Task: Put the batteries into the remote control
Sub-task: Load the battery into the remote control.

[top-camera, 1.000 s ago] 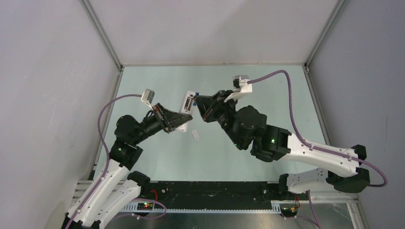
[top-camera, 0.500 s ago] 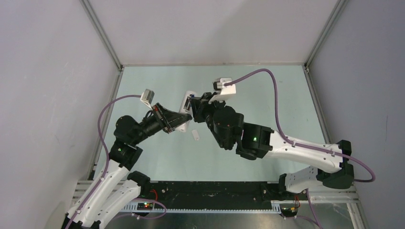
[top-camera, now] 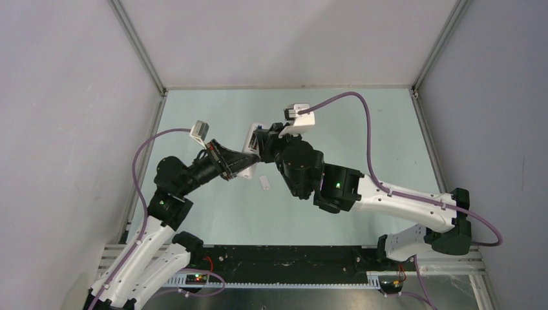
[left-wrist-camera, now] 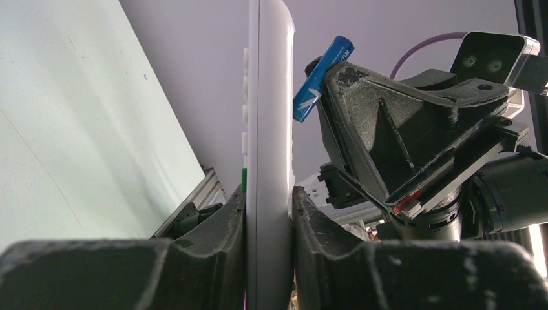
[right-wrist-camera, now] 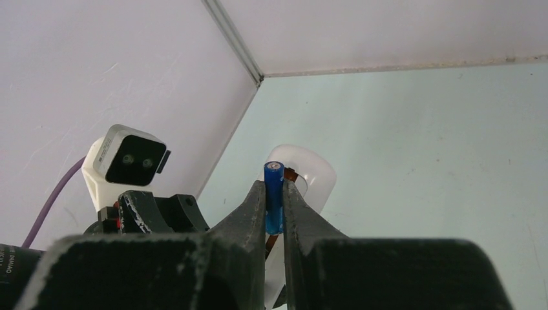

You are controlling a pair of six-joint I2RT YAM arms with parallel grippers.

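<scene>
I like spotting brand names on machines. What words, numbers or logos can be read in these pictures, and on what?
"DAMIAO": tiny white print on the black motor housing at the right wrist view's lower left edge, partly cut off.
Bright blue slim battery: faint print along its side, too blurred to read.
White plastic remote control: seen edge-on, no readable marks.

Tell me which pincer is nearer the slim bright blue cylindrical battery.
Right. The right pincer grips the slim bright blue cylindrical battery between its fingers. The left pincer is just beside it, clamped on the small white rectangular plastic remote control.
</scene>
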